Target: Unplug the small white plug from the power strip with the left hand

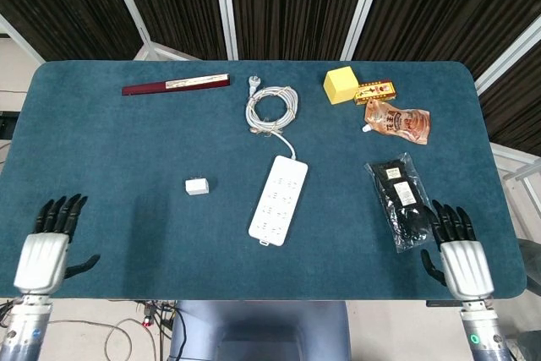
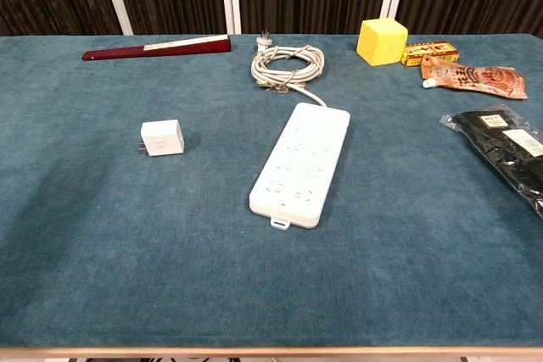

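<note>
The small white plug point(image 1: 197, 186) point(image 2: 162, 137) lies loose on the blue table, left of the white power strip point(image 1: 278, 199) point(image 2: 301, 163), apart from it. No plug sits in the strip. My left hand point(image 1: 46, 247) hovers at the table's front left corner, fingers spread, holding nothing. My right hand point(image 1: 458, 255) is at the front right edge, fingers spread and empty too. Neither hand shows in the chest view.
The strip's coiled white cable point(image 1: 271, 107) lies behind it. A dark red flat box point(image 1: 175, 84) is at the back left. A yellow block point(image 1: 341, 84), a small snack box point(image 1: 375, 91) and an orange pouch point(image 1: 397, 120) sit back right. A black packet point(image 1: 406, 201) lies near my right hand.
</note>
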You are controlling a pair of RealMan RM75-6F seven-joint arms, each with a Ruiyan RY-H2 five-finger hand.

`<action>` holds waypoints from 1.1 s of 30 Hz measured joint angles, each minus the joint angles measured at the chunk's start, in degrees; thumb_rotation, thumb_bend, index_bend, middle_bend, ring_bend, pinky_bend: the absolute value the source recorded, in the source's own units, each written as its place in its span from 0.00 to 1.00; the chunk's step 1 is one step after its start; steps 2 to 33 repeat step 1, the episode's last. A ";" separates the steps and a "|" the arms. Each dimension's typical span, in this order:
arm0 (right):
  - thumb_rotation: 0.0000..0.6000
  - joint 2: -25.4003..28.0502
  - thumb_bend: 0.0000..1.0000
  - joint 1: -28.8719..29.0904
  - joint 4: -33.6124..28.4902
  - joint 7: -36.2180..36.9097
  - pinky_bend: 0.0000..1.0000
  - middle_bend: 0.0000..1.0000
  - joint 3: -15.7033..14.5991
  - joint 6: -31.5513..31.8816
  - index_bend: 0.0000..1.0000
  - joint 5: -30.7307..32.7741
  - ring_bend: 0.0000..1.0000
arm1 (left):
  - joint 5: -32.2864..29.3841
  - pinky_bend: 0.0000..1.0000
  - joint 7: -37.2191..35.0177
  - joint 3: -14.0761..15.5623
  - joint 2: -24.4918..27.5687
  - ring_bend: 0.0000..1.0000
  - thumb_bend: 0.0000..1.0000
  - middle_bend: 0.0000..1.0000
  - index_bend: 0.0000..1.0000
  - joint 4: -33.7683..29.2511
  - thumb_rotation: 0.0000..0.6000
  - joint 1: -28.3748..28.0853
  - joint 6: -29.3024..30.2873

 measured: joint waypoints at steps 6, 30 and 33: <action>1.00 0.10 0.49 -0.32 0.58 0.59 0.00 0.00 -0.08 0.24 0.00 -0.09 0.00 | 0.30 0.04 -0.48 0.25 0.10 0.01 0.00 0.03 0.02 0.71 1.00 0.68 0.28; 1.00 0.10 0.49 -0.32 0.58 0.59 0.00 0.00 -0.08 0.24 0.00 -0.09 0.00 | 0.30 0.04 -0.48 0.25 0.10 0.01 0.00 0.03 0.02 0.71 1.00 0.68 0.28; 1.00 0.10 0.49 -0.32 0.58 0.59 0.00 0.00 -0.08 0.24 0.00 -0.09 0.00 | 0.30 0.04 -0.48 0.25 0.10 0.01 0.00 0.03 0.02 0.71 1.00 0.68 0.28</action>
